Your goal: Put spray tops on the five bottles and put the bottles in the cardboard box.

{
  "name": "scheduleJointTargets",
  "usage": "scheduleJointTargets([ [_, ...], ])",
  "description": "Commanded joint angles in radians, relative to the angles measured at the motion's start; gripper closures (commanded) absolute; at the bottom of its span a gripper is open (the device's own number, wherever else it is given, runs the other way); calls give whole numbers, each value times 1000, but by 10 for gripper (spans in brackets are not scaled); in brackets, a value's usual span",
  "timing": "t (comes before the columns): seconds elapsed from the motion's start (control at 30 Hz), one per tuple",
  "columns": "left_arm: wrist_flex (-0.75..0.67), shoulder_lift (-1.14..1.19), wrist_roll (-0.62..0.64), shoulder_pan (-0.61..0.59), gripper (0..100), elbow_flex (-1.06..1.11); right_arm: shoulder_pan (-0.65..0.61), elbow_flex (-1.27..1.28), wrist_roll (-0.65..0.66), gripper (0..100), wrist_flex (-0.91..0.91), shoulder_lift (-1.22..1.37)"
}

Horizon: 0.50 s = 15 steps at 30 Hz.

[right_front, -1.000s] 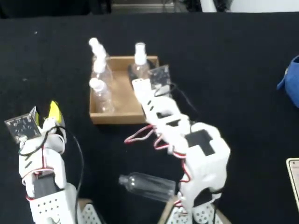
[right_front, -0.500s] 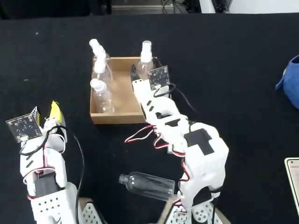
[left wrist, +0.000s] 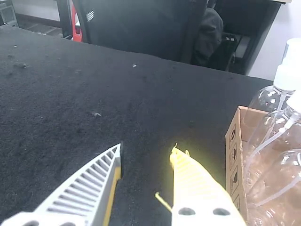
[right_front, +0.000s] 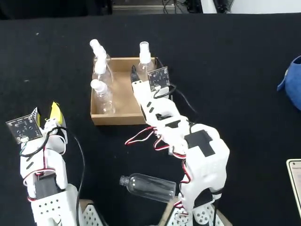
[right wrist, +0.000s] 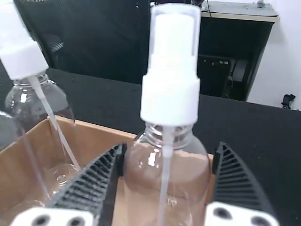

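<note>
**Right claw.** The right claw (right wrist: 171, 147) is open. Its two black fingers (right wrist: 89, 188) stand one on either side of the fourth bottle (right wrist: 164, 174), just beside its shoulder. This bottle is upright in the cardboard box (right_front: 117, 117), at the box's far corner on the side toward the tabletop's right edge. A white spray top (right wrist: 170, 70) is fitted on its neck.

**Left claw.** The left claw (left wrist: 146, 150) is open, with nothing between the yellow finger (left wrist: 193, 183) and the grey finger (left wrist: 89, 197). It hangs above the tabletop (right_front: 235, 61) near the left edge, about halfway between the near and far edges, apart from the box.

**Cardboard box.** The box stands on the far half of the tabletop, left of centre. A row of three bottles (right_front: 103, 96), each with a spray top, stands along the box wall that faces the tabletop's left edge. The row runs from the near part of that wall to the far corner.

**Fifth bottle.** The uncapped bottle (right_front: 151, 187) lies on its side at the tabletop's near edge, between the two arm bases. It carries no spray top, and its bare neck points toward the left arm.

**Other items.** A blue object (right_front: 292, 84) lies at the tabletop's right edge.
</note>
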Motion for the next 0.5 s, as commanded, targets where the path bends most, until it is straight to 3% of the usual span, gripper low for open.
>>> scheduleJointTargets([
  [0.0, 0, -3, 2, -12, 970, 18, -15, -39, 3, 743, -58, -8],
  [0.2, 0, -3, 2, -10, 970, 18, -15, 12, 3, 743, -155, -8],
  [0.47, 0, -3, 2, -12, 970, 18, -15, 15, 3, 743, -157, -8],
])
